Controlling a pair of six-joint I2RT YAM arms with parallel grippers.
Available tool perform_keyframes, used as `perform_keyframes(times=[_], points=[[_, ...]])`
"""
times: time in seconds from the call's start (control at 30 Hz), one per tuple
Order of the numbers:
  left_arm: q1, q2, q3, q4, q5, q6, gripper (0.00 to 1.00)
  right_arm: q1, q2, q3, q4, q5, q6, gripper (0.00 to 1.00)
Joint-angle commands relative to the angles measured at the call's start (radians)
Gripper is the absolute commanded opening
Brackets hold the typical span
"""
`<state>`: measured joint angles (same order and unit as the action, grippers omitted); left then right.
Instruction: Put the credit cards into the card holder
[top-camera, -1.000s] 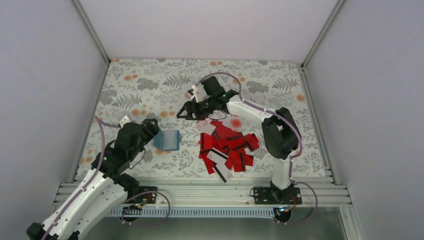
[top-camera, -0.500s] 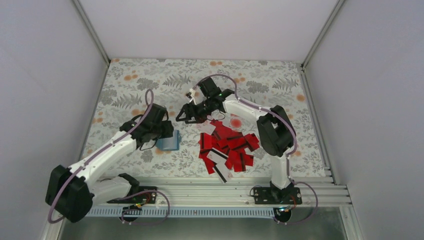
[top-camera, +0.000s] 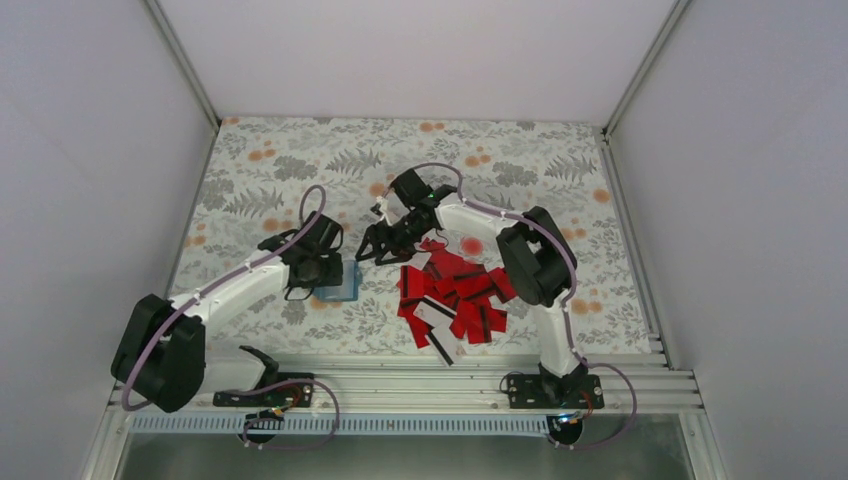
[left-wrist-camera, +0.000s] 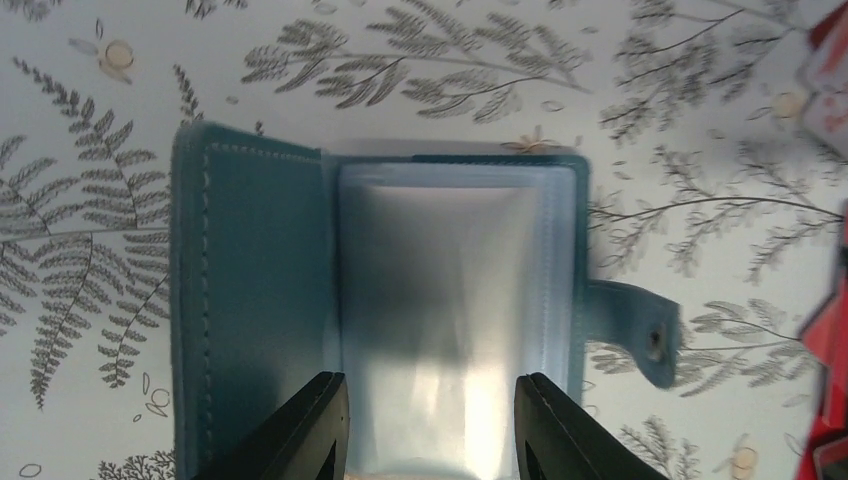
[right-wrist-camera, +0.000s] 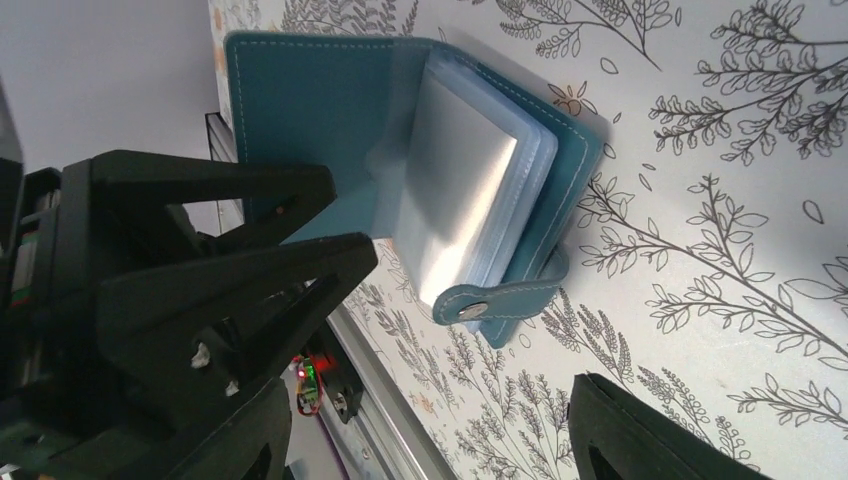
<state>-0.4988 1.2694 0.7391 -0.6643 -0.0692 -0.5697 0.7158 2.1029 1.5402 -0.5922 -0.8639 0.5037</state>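
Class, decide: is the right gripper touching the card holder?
Apart. The right wrist view shows patterned cloth between the right gripper and the card holder.

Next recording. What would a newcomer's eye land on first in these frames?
The loose heap of red credit cards in the middle of the top view stands out most. Just left of it lies the teal card holder, open with its clear pockets showing, and the left gripper is partly open over those pockets. The right gripper, also open and holding no card, hovers beside the holder.
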Motion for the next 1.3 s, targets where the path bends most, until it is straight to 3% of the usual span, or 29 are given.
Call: perform_keyframes(times=[0.0, 0.1, 0.3, 0.7, 0.83, 0.97, 1.27], points=[[0.012, 0.038, -0.022, 0.009, 0.014, -0.043, 0.43, 0.025, 0.046, 0.057, -0.065, 0.004, -0.025, 0.71], [0.012, 0.063, -0.032, 0.041, 0.043, -0.040, 0.46, 0.042, 0.091, 0.117, -0.121, 0.036, -0.039, 0.74], [0.007, 0.075, -0.035, 0.074, 0.074, -0.003, 0.63, 0.069, 0.121, 0.136, -0.143, 0.084, -0.035, 0.75], [0.001, 0.166, -0.039, 0.101, 0.069, 0.014, 0.64, 0.081, 0.123, 0.094, -0.128, 0.127, -0.042, 0.56], [0.000, 0.172, -0.038, 0.103, 0.053, 0.009, 0.61, 0.082, 0.120, 0.082, -0.133, 0.155, -0.049, 0.45], [0.000, 0.157, -0.050, 0.106, 0.045, -0.002, 0.51, 0.080, 0.128, 0.083, -0.141, 0.171, -0.062, 0.34], [0.002, 0.101, -0.041, 0.075, 0.001, -0.046, 0.37, 0.075, 0.150, 0.092, -0.165, 0.218, -0.096, 0.19]])
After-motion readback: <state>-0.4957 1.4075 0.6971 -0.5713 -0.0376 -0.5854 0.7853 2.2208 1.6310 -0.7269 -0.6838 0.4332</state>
